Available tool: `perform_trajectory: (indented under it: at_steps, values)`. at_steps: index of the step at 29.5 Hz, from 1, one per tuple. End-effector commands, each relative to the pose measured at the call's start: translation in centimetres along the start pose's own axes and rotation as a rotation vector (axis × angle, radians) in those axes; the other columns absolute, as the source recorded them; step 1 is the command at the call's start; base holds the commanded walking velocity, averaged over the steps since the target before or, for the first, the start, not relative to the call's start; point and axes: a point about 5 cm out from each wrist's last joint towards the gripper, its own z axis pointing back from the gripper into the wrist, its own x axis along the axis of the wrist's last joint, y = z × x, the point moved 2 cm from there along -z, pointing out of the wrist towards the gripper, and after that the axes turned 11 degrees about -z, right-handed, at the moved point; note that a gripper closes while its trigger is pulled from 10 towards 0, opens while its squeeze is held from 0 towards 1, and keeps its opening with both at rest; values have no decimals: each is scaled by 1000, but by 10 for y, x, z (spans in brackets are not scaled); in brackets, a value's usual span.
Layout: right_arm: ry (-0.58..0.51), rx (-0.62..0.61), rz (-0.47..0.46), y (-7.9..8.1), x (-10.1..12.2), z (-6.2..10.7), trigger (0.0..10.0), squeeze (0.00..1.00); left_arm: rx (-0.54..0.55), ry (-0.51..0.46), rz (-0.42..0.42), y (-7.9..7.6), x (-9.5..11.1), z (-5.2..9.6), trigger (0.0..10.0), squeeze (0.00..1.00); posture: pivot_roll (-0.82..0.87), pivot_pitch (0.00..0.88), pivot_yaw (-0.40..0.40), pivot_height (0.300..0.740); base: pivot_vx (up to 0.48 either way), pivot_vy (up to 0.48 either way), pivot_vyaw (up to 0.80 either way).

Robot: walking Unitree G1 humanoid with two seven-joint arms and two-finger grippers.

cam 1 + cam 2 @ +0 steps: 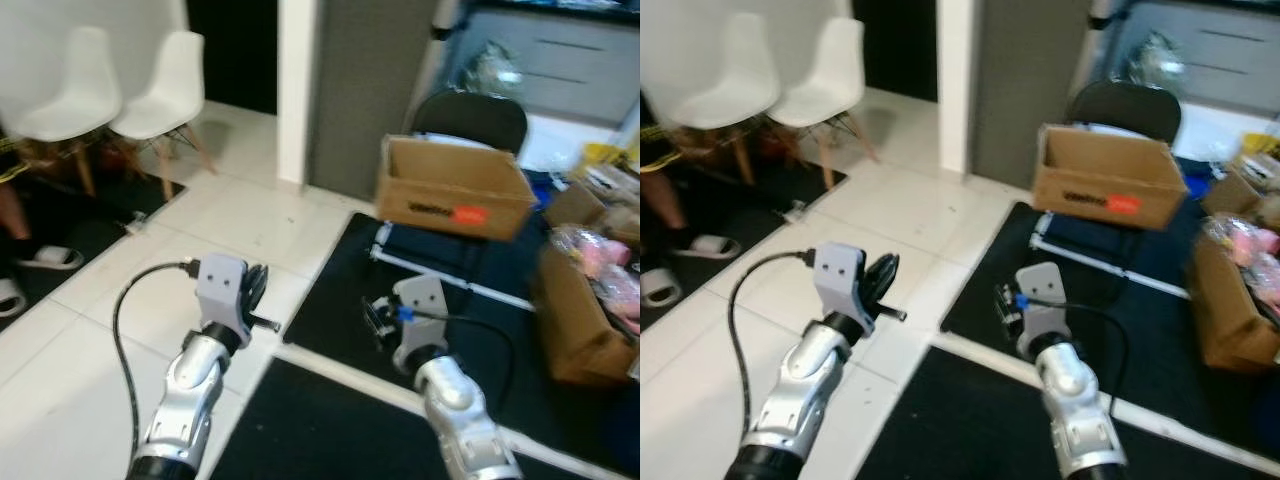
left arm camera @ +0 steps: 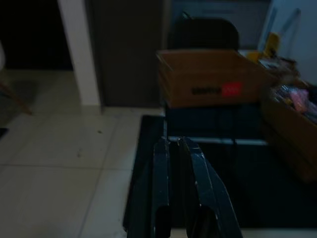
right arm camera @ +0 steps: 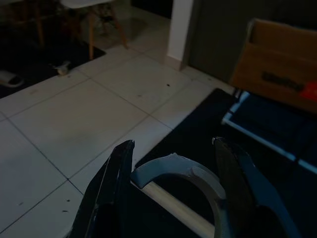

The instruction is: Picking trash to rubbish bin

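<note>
Two white chairs (image 1: 110, 90) stand far left on the tiles. Ahead, an open cardboard box (image 1: 455, 190) rests on a black chair (image 1: 1127, 105), with the black mat (image 1: 330, 330) between us. My left gripper (image 1: 258, 285) is clenched, empty. My right gripper (image 1: 378, 318) hangs over the mat's edge. The right wrist view brings out a pale curved piece (image 3: 173, 171) between its spread fingers (image 3: 116, 173). Whether they grasp it, I cannot tell.
</note>
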Motion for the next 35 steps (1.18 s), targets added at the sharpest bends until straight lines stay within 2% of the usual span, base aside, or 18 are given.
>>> perform_trajectory:
  at_steps: [1, 23, 35]
  values:
    - [21, -24, -14, -6, -4, 2, 10000, 0, -10, 25, 25, -3, -4, 0, 10000, 0, -26, 61, 17, 740, 0, 0, -800]
    - [48, -42, -44, -8, -9, 2, 10000, 0, 0, 44, -7, -3, -5, -1, 10000, 0, -19, 69, 20, 740, 0, 0, -793]
    - [54, -10, -18, -2, -11, 1, 10000, 0, 12, 50, -4, -1, -4, -2, 10000, 0, -15, 69, 19, 740, 382, 0, 0]
